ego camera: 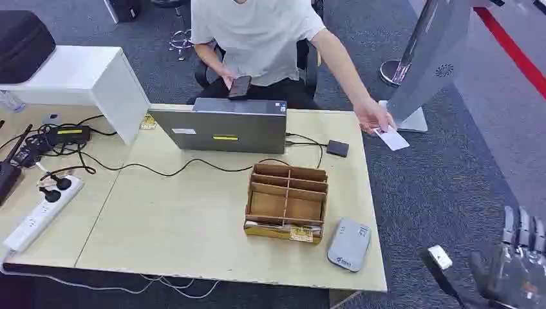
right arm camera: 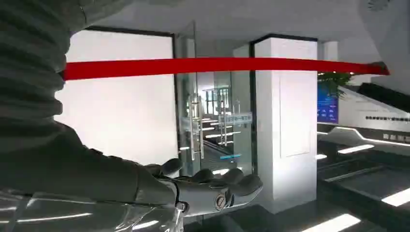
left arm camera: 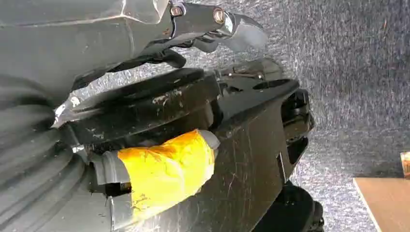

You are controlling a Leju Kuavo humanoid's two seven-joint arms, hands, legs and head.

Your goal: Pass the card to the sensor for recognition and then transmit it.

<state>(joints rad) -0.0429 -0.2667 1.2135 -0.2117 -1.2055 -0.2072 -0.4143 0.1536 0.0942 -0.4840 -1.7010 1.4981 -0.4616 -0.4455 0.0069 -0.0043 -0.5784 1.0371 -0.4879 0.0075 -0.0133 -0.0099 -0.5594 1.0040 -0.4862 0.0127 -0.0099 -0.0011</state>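
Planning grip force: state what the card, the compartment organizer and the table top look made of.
Card: thin, white, smooth; likely plastic, possibly coated paper.
Organizer: brown flat panels with slotted dividers; looks like thin wood or stiff board.
Table top: pale matte wood-grain surface; probably laminate.

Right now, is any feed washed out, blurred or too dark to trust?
Head view: even light, sharp; card visible but not readable in the person's hand. Right wrist view: bright backlit glass, right hand dim. Left wrist view: close parts blurred, glare on metal.
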